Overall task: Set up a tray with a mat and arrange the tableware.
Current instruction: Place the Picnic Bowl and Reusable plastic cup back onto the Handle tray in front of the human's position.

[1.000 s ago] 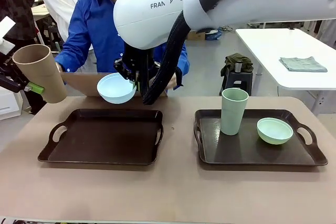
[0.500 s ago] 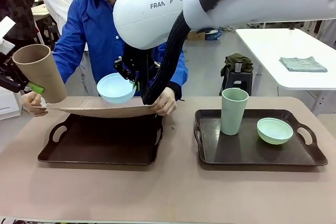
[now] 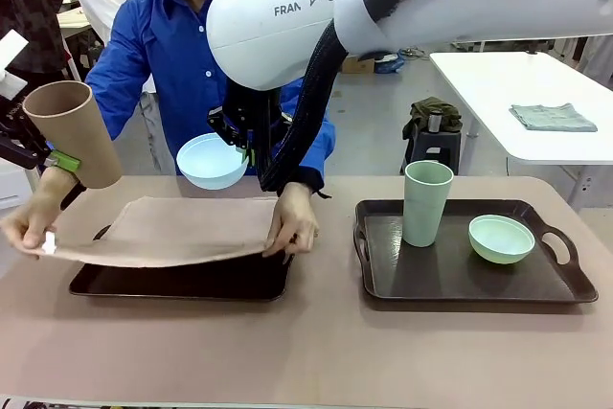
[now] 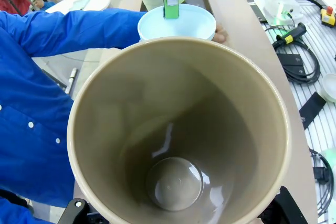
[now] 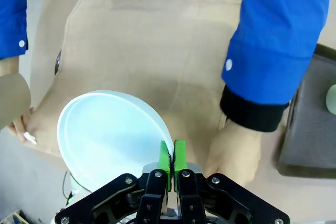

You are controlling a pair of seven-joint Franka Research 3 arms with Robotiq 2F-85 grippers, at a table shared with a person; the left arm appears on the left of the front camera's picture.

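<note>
Lowered by the person since a moment ago, the mat point(image 3: 163, 232) now droops over the left tray point(image 3: 182, 283) at lower left of the front view, with both of the person's hands point(image 3: 292, 222) pinching its edges. It looks nearly seated, so placing tableware seems next. On the right tray point(image 3: 575, 284) stand the pale green cup point(image 3: 425, 203) and pale green bowl point(image 3: 501, 238). At upper left, the left gripper point(image 3: 59, 158) clasps the tilted tan cup point(image 3: 75, 131). Above the mat, the right gripper point(image 5: 171, 158) is pinched on the rim of the light blue bowl point(image 5: 110, 140)
</note>
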